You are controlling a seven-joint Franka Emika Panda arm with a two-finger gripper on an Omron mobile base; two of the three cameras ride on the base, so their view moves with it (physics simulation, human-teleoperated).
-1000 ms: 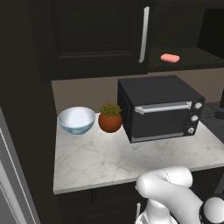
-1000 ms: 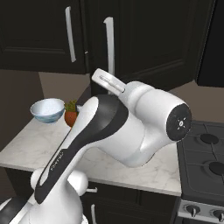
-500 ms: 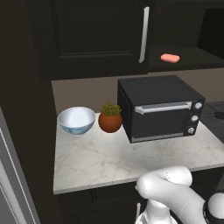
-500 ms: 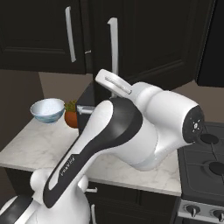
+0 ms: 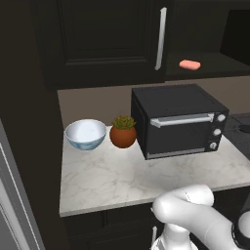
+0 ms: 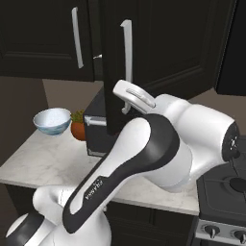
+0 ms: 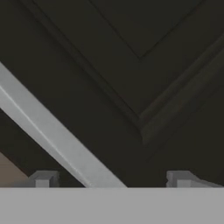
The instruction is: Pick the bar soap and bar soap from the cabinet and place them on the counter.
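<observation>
Now, step: the cabinet (image 6: 158, 43) door hangs open and its silver handle (image 7: 57, 135) runs between the fingertips (image 7: 43, 178) at the bottom of the hand view.
End effector: end effector (image 7: 111, 179) spread wide, holding nothing.
Soap: one pink bar soap (image 5: 189, 64) lies on the cabinet shelf, upper right of the left view; the counter (image 5: 122, 180) has none.
Do it well: back off the handle, then reach in flat.
Changed: the fingers were closer together a second ago.

Near-black panelled cabinet (image 5: 105, 41) doors carry silver bar handles (image 7: 57, 140), one crossing just ahead of the grey fingertips (image 7: 43, 179). A salmon-pink bar soap (image 5: 189, 64) lies inside. The counter (image 5: 122, 178) is white-grey veined marble, bearing a pale blue-white bowl (image 5: 85, 134), rust-orange plant pot (image 5: 122, 136) and black toaster oven (image 5: 178, 122).
</observation>
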